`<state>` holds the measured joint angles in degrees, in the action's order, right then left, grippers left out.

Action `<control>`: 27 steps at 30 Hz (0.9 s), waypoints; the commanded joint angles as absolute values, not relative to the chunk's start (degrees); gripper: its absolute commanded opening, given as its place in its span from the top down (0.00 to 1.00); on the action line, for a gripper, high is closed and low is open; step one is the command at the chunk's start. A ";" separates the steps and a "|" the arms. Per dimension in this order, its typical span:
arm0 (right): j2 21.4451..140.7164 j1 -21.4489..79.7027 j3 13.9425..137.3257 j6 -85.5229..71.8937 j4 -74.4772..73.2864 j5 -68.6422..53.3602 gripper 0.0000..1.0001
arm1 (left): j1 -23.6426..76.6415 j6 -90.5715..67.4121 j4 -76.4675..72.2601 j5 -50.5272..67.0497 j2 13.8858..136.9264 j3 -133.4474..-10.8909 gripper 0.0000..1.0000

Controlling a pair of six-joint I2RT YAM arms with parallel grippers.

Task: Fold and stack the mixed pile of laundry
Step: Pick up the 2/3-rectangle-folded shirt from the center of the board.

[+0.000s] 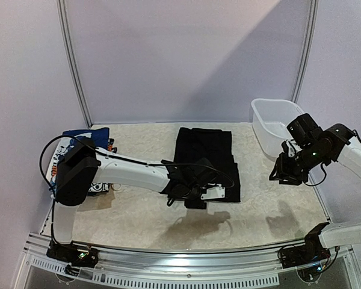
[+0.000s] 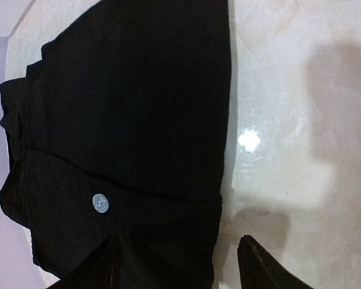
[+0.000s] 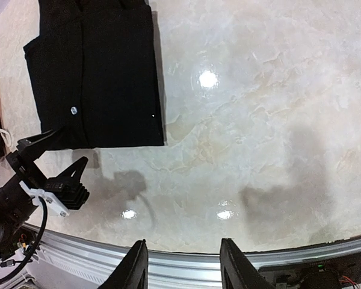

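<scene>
A large black garment (image 1: 204, 158) lies folded flat in the middle of the table, with a white button (image 2: 100, 203) near its edge. My left gripper (image 1: 194, 192) is low over its near edge and stands open. One finger (image 2: 102, 268) is over the cloth and the other (image 2: 259, 268) over bare table, with the garment's near edge between them. The rest of the laundry pile, a blue garment (image 1: 84, 135) with printed cloth (image 1: 100, 188) below it, sits at the far left behind my left arm. My right gripper (image 1: 289, 171) hangs open and empty above the table's right side.
A white plastic tub (image 1: 275, 122) stands at the back right, just behind my right arm. The marbled tabletop (image 1: 138, 217) ends at a metal rail (image 1: 168, 250) along the near edge. Walls close in the back and both sides.
</scene>
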<state>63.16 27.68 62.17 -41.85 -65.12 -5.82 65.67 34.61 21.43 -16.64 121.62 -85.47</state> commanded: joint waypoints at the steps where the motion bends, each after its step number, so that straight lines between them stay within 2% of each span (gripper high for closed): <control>1: 62.22 27.47 62.21 -42.72 -68.75 -3.60 0.59 | 66.49 35.52 18.97 -17.60 123.12 -85.78 0.34; 4: 62.44 27.51 62.56 -42.80 -68.79 -3.69 0.59 | 66.60 36.06 17.85 -18.44 124.13 -85.73 0.38; 8: 62.83 27.51 62.98 -42.81 -68.81 -3.63 0.59 | 66.70 36.25 15.97 -20.52 125.71 -85.97 0.47; 15: 64.31 27.49 63.61 -41.97 -68.83 -3.69 0.58 | 66.87 36.76 12.89 -21.63 128.08 -85.29 0.54; 25: 68.09 27.51 66.05 -40.28 -66.79 -4.76 0.58 | 67.10 36.57 10.25 -22.15 128.68 -83.87 1.00; 27: 69.18 27.43 66.98 -39.87 -66.42 -5.06 0.58 | 67.15 35.85 10.68 -22.41 128.39 -83.85 1.00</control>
